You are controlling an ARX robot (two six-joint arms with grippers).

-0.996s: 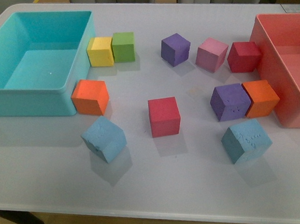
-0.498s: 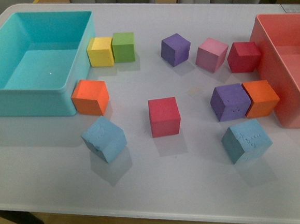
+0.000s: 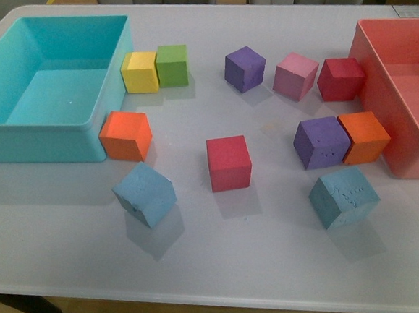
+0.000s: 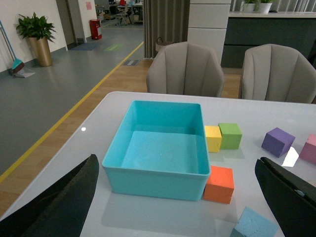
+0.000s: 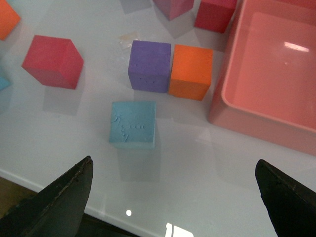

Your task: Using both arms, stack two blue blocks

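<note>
Front view: eleven matte foam cubes lie on the glossy white table [image 3: 276, 267]: two blue, two purple, two orange, two red, one each pink, yellow and green. The left blue block [image 3: 144, 195] sits lower left and the dented right blue block [image 3: 343, 197] lower right.

Left wrist view: the left gripper [image 4: 176, 168] is spread wide, with the left blue block [image 4: 253, 224] just beyond it.

Right wrist view: the right gripper [image 5: 174, 168] gapes above the pitted right blue block [image 5: 133, 124].

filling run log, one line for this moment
left gripper open; right gripper open; left light blue foam cube, right light blue foam cube: apart, unstacked
</note>
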